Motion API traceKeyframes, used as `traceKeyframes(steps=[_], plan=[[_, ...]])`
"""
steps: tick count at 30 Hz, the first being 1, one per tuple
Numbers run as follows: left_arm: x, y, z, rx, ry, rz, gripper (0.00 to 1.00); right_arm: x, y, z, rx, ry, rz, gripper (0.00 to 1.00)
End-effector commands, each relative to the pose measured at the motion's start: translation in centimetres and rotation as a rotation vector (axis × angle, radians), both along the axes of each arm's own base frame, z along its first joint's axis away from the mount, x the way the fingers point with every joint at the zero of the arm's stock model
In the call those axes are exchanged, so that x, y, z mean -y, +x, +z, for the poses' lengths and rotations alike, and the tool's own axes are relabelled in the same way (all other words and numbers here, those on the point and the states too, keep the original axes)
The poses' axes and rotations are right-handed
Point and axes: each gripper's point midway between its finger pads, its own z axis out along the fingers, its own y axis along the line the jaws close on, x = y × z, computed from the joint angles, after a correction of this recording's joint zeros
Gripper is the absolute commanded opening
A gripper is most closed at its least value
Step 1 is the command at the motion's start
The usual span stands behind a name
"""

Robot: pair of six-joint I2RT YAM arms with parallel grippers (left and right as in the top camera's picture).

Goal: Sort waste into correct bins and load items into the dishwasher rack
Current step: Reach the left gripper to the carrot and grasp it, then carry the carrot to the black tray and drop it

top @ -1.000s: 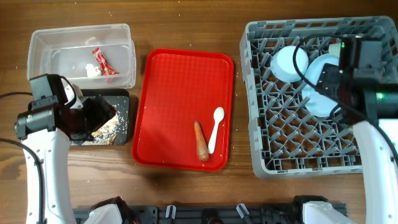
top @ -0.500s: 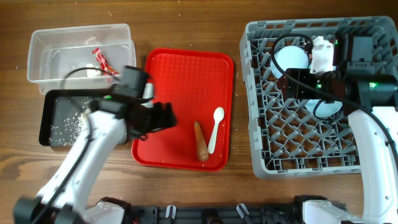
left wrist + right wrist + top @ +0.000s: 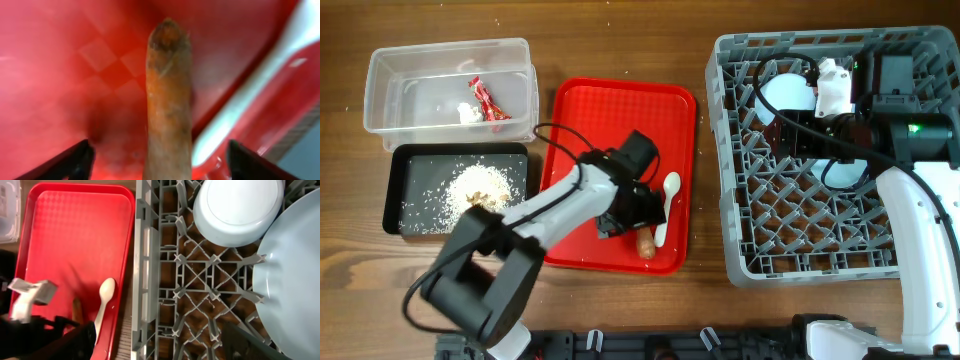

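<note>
Orange carrot (image 3: 169, 100): lies on flat red serving tray (image 3: 610, 130), directly under left gripper (image 3: 162, 165), between its widely spread fingers, not gripped; hand empty. White plastic spoon (image 3: 666, 205) lies just beside that hand. Judged done: red crumpled wrapper (image 3: 485, 98) in clear plastic tub (image 3: 450, 47), whitish rice scraps (image 3: 480, 185) in black tray (image 3: 390, 190), pale bowl (image 3: 237, 210) and light blue plate (image 3: 295, 275) in grey grid rack (image 3: 145, 255). Left: carrot, spoon. Right gripper (image 3: 160, 342) above rack, spread, holding nothing.
</note>
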Motion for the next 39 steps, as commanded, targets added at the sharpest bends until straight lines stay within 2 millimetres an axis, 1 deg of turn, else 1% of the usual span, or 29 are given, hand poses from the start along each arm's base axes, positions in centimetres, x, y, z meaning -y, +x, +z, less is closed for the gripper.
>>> traceKeyframes(steps=[1,2,4,5,6,7,11,13,15,19,21,22,24,26,27,29,32,34,35,36,39], plan=[[-0.1,0.2,-1.0,0.002,0.051,0.030,0.68,-0.5,0.1,0.4,0.009,0.014,0.029,0.81],[-0.3,0.3,-1.0,0.013,0.066,0.029,0.65,-0.5,0.1,0.4,0.009,0.014,0.028,0.81],[-0.5,0.4,-1.1,0.022,0.078,0.029,0.53,-0.5,0.1,0.4,0.009,0.014,0.029,0.81],[-0.6,0.5,-1.1,0.026,0.083,0.029,0.41,-0.5,0.1,0.4,0.009,0.014,0.028,0.81],[-0.6,0.6,-1.1,0.028,0.085,0.029,0.33,-0.5,0.1,0.4,0.008,0.014,0.028,0.82],[-0.7,0.6,-1.1,0.032,0.089,0.029,0.28,-0.5,0.1,0.4,0.007,0.014,0.028,0.81],[-1.1,1.0,-1.2,0.043,0.103,0.039,0.27,-0.5,0.0,0.3,0.005,0.014,0.028,0.81],[-1.7,1.5,-1.1,0.049,0.112,0.055,0.13,-0.5,0.0,0.3,0.005,0.014,0.028,0.81],[-2.3,1.9,-1.0,0.048,0.113,0.075,0.07,-0.5,0.0,0.3,0.005,0.014,0.029,0.81],[-4.2,3.1,-0.2,0.053,0.109,0.129,0.05,-0.5,0.0,0.3,0.005,0.014,0.029,0.81],[-5.4,4.1,0.7,0.081,0.096,0.131,0.06,-0.5,0.0,0.3,0.005,0.014,0.029,0.81],[-6.2,4.6,1.3,0.099,0.094,0.140,0.05,-0.5,0.0,0.3,0.006,0.014,0.029,0.81],[-8.7,5.8,2.9,0.145,0.106,0.185,0.05,-0.5,0.0,0.3,0.006,0.014,0.029,0.81],[-11.7,6.8,4.8,0.201,0.128,0.243,0.05,-0.5,0.0,0.3,0.006,0.014,0.029,0.81],[-13.8,7.5,6.1,0.242,0.140,0.292,0.05,-0.5,0.0,0.3,0.006,0.014,0.029,0.81],[-17.7,8.2,8.0,0.302,0.178,0.399,0.04,-0.5,0.1,0.4,0.008,0.013,0.029,0.81],[-23.5,8.6,10.6,0.385,0.215,0.554,0.04,-0.5,0.1,0.4,0.009,0.013,0.029,0.81],[-27.4,8.4,11.5,0.413,0.252,0.664,0.04,-0.5,0.1,0.4,0.010,0.013,0.029,0.81],[-29.1,8.3,11.6,0.419,0.270,0.708,0.04,-0.5,0.1,0.4,0.010,0.014,0.029,0.81],[-31.1,8.0,11.6,0.418,0.293,0.767,0.04,-0.5,0.1,0.4,0.010,0.014,0.029,0.81],[-35.4,7.2,10.8,0.397,0.339,0.896,0.04,-0.5,0.1,0.4,0.010,0.014,0.029,0.81]])
